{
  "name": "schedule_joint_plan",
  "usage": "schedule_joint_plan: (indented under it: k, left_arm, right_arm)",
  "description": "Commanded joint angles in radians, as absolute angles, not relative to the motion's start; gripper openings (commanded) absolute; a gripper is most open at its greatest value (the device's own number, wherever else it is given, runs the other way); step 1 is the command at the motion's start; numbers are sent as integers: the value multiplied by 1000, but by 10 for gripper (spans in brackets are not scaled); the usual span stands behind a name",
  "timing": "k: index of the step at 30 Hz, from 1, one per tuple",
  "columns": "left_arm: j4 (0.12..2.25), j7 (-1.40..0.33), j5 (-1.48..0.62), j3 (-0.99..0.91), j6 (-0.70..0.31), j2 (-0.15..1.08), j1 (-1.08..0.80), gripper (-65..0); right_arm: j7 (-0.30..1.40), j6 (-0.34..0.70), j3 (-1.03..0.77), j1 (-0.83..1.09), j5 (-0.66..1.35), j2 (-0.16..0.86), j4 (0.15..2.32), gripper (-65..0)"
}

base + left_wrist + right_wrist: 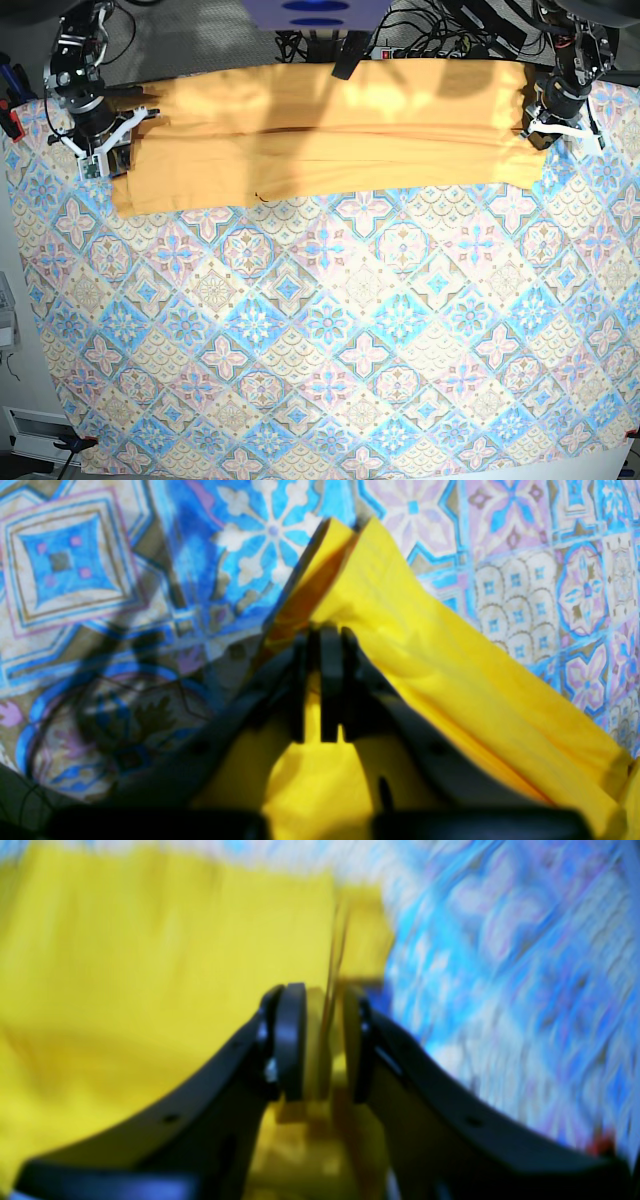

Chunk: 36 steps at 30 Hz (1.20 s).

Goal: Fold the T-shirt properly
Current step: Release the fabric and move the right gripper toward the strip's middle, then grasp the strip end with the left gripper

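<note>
Soft, light, limp T-shirt stretched as a folded band across far tablecloth, likely best taken at end edges; left gripper nipping 1 yellow fold, right gripper slightly parted around another.

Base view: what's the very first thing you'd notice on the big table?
A long yellow-orange T-shirt, folded into a band, stretches across the far edge of the blue-pink patterned tablecloth. A robot gripper sits at each end of it: the left gripper and the right gripper.
</note>
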<state>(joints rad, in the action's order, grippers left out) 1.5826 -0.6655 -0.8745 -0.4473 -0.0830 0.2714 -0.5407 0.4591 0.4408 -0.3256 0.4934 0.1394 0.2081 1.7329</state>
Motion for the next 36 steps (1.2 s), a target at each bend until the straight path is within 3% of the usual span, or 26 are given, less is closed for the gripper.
schedule_joint_plan:
  k: [1,6,11,21,36]
  left_arm:
    - [1593,-648,-883,-453,-90,286,-544,-517]
    - [1595,-648,-886,-456,-88,286,-545,-342]
    - [1600,-648,-888,-456,-96,286,-558,-235]
    - [1603,-644,-917,-461,-96,294,-559,-221]
    - [1440,-650,-928,-453,-96,295,-504,-221]
  right_arm:
    - [438,440,-334,493,150,219,1748,-499]
    - [409,440,-325,493,150,217,1756,-501]
    - [389,443,-193,496,150,219,1756,-501]
    - [394,443,124,455,145,223,1751,-553]
    - [390,443,143,456,145,223,1753,-555]
